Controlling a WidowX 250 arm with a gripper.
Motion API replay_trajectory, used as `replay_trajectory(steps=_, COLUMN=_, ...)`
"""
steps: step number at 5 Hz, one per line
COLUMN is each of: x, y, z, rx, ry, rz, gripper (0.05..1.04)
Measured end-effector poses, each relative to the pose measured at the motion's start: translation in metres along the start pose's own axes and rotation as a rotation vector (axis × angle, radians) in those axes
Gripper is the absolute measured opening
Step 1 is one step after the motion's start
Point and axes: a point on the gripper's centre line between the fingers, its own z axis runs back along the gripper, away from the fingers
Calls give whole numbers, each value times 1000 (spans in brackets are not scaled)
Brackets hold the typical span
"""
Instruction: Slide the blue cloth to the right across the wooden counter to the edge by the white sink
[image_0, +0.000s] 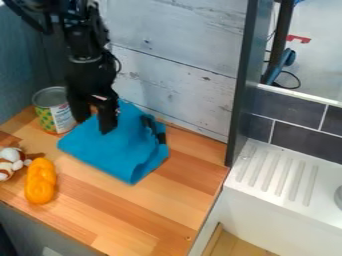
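The black gripper (93, 119) hangs down at the upper left of the wooden counter, its two fingers apart. Its tips are over the left part of a folded blue cloth (121, 150); whether they touch it I cannot tell. Dark strips cross the cloth near its right side. Just left of the gripper stands an open tin can (55, 111) with a green and white label. An orange, lumpy toy (40, 181) lies farther forward at the left, beside a brown and white plush toy (9, 162).
Behind the wooden counter (143, 212) rises a whitewashed plank wall (175, 65). A dark upright panel (242, 85) stands at the counter's right back corner. To the right is a white sink unit (280, 177) with a ribbed drainboard, below dark tiles (300, 130).
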Motion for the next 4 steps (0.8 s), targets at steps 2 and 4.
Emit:
replay_trajectory(steps=2, x=9, y=1, z=-30, rx=-57, ry=33, rz=-43, gripper=1010)
replay_trajectory(steps=4, x=17, y=-4, z=-48, rx=-100, ry=27, rz=-67, gripper=1010)
